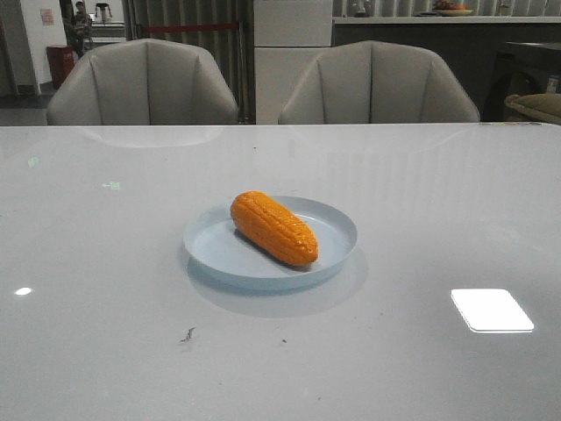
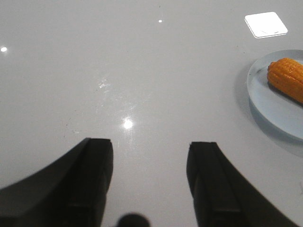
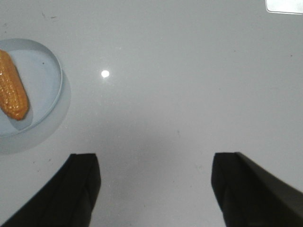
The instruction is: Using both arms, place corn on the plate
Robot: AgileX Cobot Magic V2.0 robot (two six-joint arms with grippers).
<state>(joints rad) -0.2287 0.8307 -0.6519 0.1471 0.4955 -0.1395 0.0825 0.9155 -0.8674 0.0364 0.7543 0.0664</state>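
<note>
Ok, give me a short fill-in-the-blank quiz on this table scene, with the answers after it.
1. The corn lies on the ____.
2. The plate is pale ____.
3. The left gripper and the right gripper both have their fingers spread ____, holding nothing.
4. Behind the table stand two empty ____.

Answers: plate; blue; open; chairs

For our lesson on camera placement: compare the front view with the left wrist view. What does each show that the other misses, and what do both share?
Only the front view shows the whole plate, the full corn lying diagonally inside it, and two chairs behind the table. Only the left wrist view shows the left gripper, its jaws apart over bare table with nothing between them. Both show the corn on the plate, the glossy white table and a bright rectangular light reflection.
</note>
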